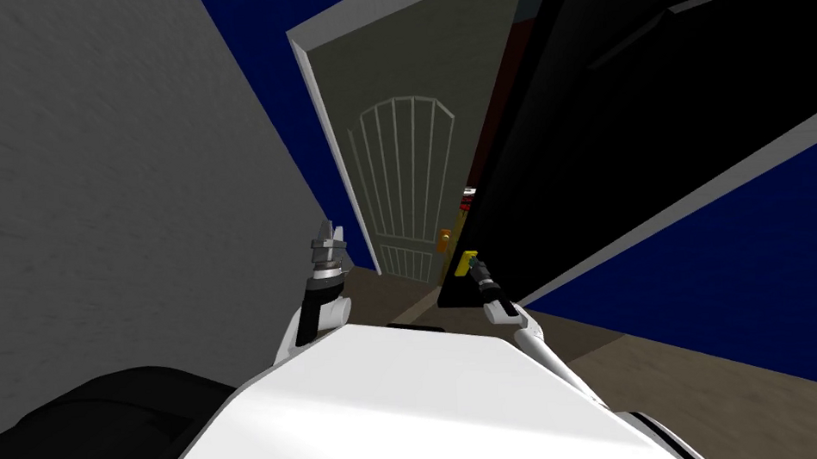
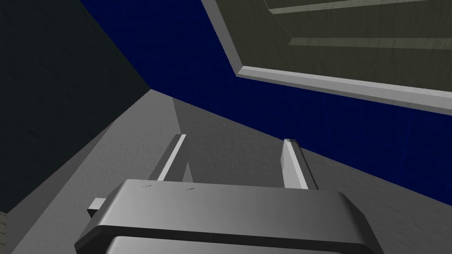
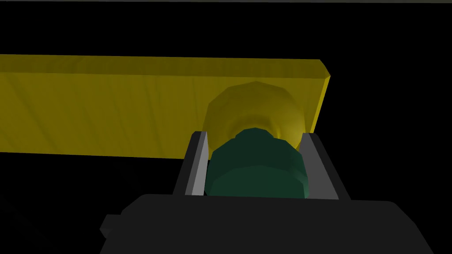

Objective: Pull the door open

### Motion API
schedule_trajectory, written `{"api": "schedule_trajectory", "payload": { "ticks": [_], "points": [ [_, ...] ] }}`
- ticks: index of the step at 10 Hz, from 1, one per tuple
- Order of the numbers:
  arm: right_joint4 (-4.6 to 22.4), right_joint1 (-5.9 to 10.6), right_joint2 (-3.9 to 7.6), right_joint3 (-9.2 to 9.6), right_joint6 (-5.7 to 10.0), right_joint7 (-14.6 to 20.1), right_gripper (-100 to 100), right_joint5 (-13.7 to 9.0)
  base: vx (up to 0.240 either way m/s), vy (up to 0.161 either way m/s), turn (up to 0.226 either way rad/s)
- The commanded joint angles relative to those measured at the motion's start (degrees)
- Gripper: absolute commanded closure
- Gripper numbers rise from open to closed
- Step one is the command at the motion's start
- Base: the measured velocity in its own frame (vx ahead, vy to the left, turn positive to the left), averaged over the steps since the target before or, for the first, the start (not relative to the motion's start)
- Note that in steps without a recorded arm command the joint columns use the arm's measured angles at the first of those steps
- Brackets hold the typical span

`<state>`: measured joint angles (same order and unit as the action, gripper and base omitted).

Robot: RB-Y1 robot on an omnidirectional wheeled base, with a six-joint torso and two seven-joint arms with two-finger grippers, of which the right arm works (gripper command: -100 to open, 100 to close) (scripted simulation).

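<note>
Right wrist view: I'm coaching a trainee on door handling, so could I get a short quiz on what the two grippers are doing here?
1. True or false: the right gripper is shut on the dark green knob.
2. Multiple choice: the plate behind that knob is A) red, B) yellow, C) white.
3. Fill in the blank: the left gripper, raised beside the grey wall, has its fingers ____.

Key: 1 true; 2 B; 3 open.
</note>
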<state>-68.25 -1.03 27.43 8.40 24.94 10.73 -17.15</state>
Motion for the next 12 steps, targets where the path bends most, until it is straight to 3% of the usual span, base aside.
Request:
{"api": "schedule_trajectory", "payload": {
  "ticks": [1, 6, 8, 9, 10, 12],
  "points": [
    [-0.61, -0.9, 1.16, 1.45, 0.96, 0.93, 100, -0.24, -0.2, -0.159, 0.17],
    [-3.76, -4.49, 6.86, 6.11, 4.55, 4.41, 100, -1.54, -0.22, -0.144, 0.161],
    [-4.72, -5.58, 8.58, 7.53, 5.64, 5.47, 100, -1.94, -0.184, -0.119, 0.119],
    [-4.16, -5.16, 7.83, 7.39, 5.11, 5.06, 100, -1.72, -0.084, -0.045, 0.029],
    [-4.53, -6.4, 9.73, 8.73, 7.13, 6.04, 100, -2.09, -0.162, -0.095, 0.136],
    [-4.84, -7.25, 11.25, 9.6, 8.71, 6.73, 100, -2.41, -0.212, -0.116, 0.173]
  ]
}}
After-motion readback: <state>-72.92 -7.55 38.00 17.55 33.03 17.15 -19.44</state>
